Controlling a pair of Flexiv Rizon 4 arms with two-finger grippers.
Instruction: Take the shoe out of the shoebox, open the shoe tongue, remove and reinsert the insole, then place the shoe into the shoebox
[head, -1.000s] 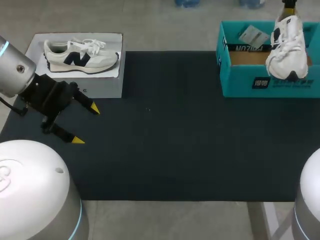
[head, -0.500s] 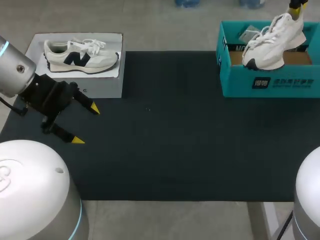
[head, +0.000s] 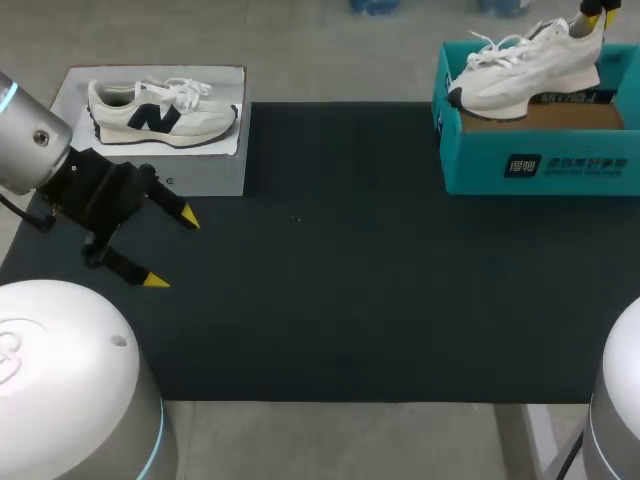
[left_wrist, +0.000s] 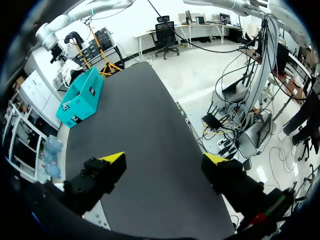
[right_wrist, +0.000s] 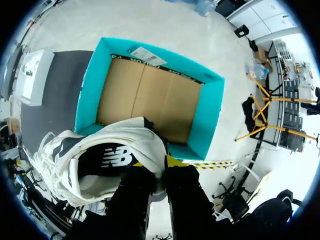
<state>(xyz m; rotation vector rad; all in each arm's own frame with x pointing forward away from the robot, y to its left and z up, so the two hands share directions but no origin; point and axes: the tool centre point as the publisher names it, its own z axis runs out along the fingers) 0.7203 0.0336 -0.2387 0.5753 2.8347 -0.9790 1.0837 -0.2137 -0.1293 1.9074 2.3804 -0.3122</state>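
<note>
A white sneaker (head: 525, 70) hangs level over the teal shoebox (head: 540, 165) at the far right of the black mat, toe pointing left. My right gripper (head: 595, 12) is shut on its heel collar. In the right wrist view the right gripper (right_wrist: 159, 175) pinches the heel rim of the sneaker (right_wrist: 110, 160), with the shoebox (right_wrist: 90, 95) below showing a bare cardboard floor and a paper tag. My left gripper (head: 165, 248) stands open and empty over the mat's left edge. From the left wrist, the left gripper (left_wrist: 164, 159) faces the distant shoebox (left_wrist: 80, 97).
A grey box (head: 200, 170) with a pale sneaker (head: 160, 110) on it lies at the far left, just behind my left gripper. The black mat (head: 340, 280) covers the table between grey box and shoebox.
The sneaker swung from hanging toe-down to lying level with its toe to the left, and sits further over the box. My left arm has not moved.
</note>
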